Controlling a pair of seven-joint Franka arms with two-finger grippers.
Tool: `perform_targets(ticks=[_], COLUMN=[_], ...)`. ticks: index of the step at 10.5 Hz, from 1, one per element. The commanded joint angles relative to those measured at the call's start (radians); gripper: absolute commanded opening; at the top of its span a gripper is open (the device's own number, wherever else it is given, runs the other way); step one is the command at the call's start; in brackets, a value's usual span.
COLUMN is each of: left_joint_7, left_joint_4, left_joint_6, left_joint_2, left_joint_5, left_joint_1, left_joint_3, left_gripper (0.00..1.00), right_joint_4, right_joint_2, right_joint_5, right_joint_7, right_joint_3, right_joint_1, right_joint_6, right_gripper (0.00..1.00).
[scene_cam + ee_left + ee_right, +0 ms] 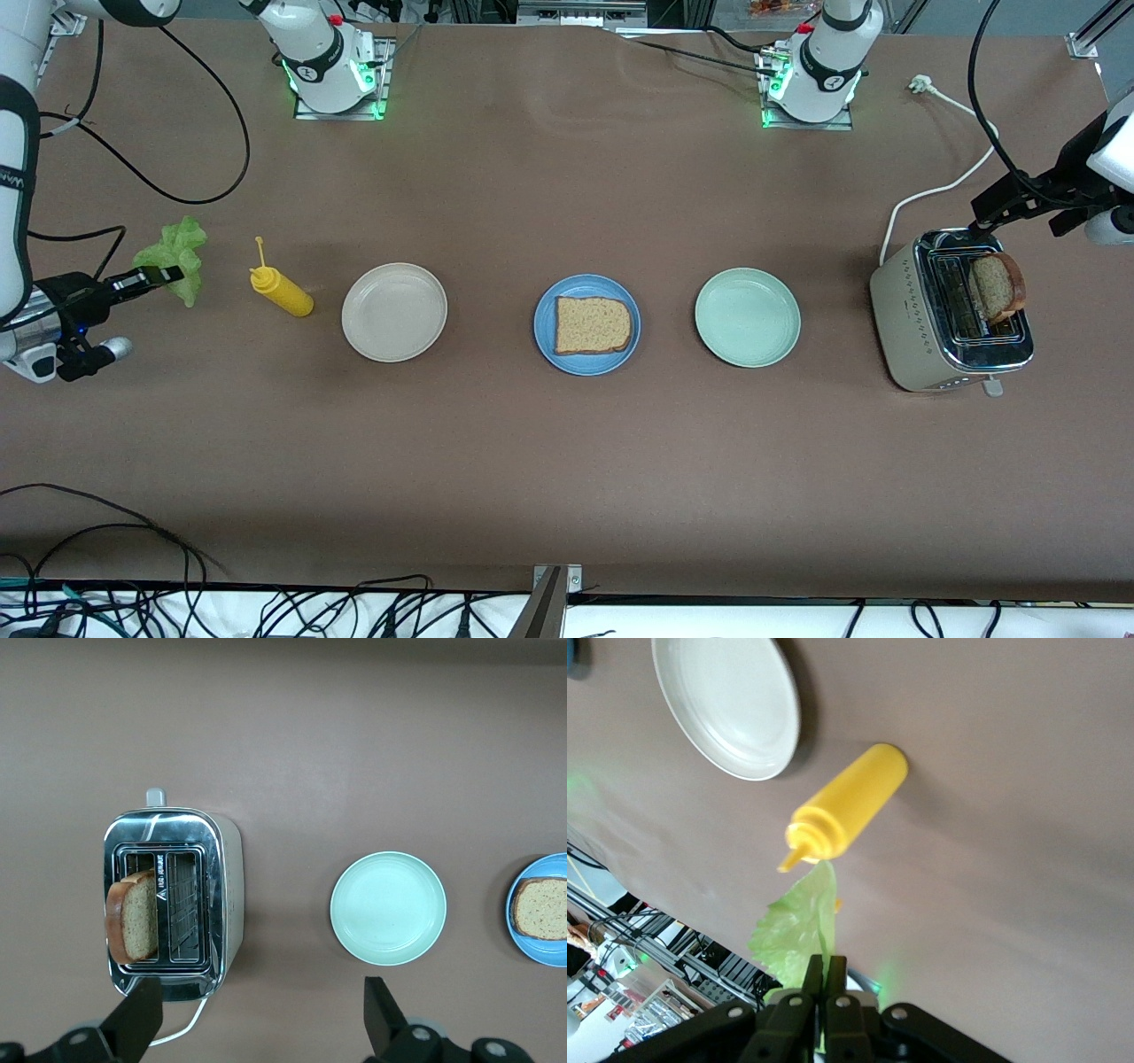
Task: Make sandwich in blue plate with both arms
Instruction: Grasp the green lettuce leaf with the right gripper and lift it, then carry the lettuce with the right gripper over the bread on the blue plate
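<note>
The blue plate (586,283) lies mid-table with one brown toast slice (592,325) flat on it; the left wrist view also shows the plate (540,952) and slice (542,908). A second toast slice (997,285) (133,917) stands up out of a slot of the toaster (921,346) (226,895). My left gripper (988,211) (263,1014) hangs open and empty over the table at the toaster's cord end. My right gripper (168,275) (824,967) is shut on a ruffled green lettuce leaf (180,244) (793,926), held in the air over the right arm's end of the table.
A yellow squeeze bottle (282,291) (850,802) stands upright beside the beige plate (394,312) (726,704). A pale green plate (747,317) (388,908) sits between the blue plate and the toaster. The toaster's white cord (939,190) trails toward the bases.
</note>
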Motion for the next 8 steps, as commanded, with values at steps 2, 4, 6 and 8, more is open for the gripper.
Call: perform_targets(ticks=[2, 4, 6, 8], left_joint_7=[0.006, 0.006, 0.006, 0.006], left_joint_4=[0.033, 0.033, 0.033, 0.033], left_joint_6=[-0.017, -0.018, -0.018, -0.018], left_joint_2=[0.019, 0.02, 0.02, 0.02], left_joint_5=[-0.006, -0.008, -0.006, -0.006], left_joint_1=[0.005, 0.008, 0.006, 0.008], left_joint_3=[0.0, 0.0, 0.0, 0.0], left_gripper=[1.0, 1.0, 1.0, 1.0], right_joint_4=[0.007, 0.007, 0.004, -0.005], right_joint_2=[-0.082, -0.082, -0.074, -0.064], right_joint_5=[0.045, 0.164, 0.211, 0.211], right_joint_7=[0.305, 0.506, 0.698, 0.838], right_joint_3=[0.078, 0.17, 0.217, 0.221], right_joint_1=[0.092, 0.092, 0.141, 0.246], right_joint_6=[-0.04, -0.022, 0.087, 0.242], right_gripper=[0.0, 0.0, 0.0, 0.0])
